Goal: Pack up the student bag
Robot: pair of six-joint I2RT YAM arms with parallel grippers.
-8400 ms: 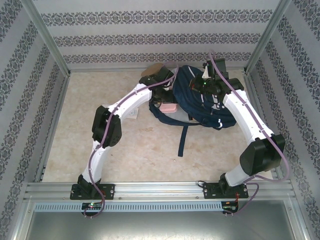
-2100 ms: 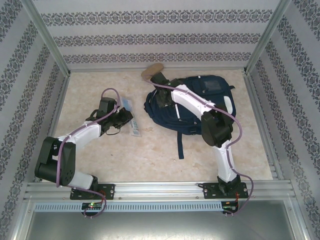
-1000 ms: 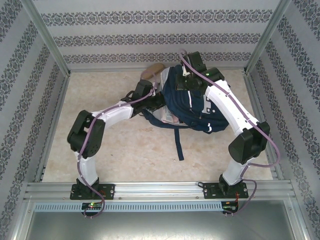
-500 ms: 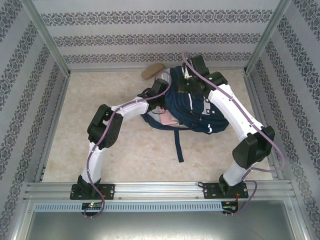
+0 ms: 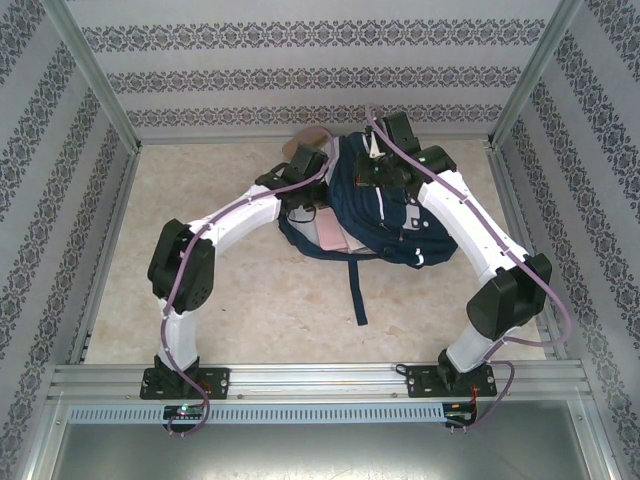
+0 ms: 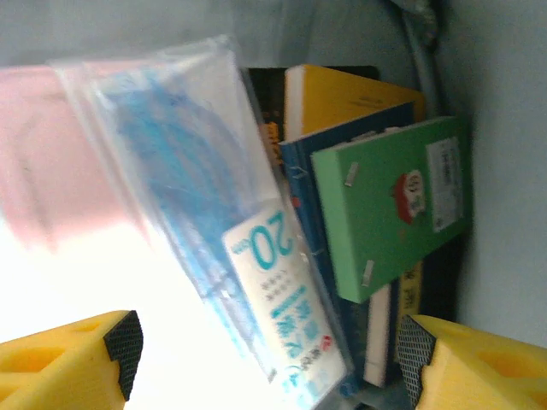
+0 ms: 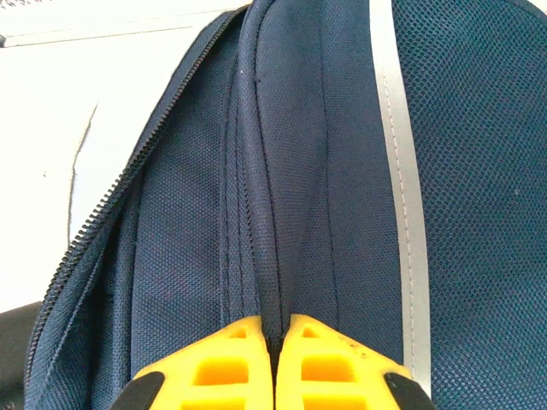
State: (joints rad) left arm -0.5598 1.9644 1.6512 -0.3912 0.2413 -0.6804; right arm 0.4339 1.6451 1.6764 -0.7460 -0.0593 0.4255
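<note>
On my overhead feed the pale marbled tabletop [image 5: 170,180] carries the student bag [image 5: 400,215], which lies at the far middle, a little right of centre, with one dark strap trailing toward the arms. Both arms reach over it from either side. The right tool [image 7: 275,342] is clamped tight on a raised fold of the navy fabric beside the thin pale stripe, at the far upper part of the bag. The left tool [image 6: 269,363] sits at the bag's mouth on its left side, its yellow fingers spread wide with nothing between them. A flat pink case [image 5: 332,232] shows in the opening. On the left wrist feed I see a clear packet [image 6: 214,213] with blue contents lying against a green notebook [image 6: 393,205] and a yellow book [image 6: 342,94] inside.
</note>
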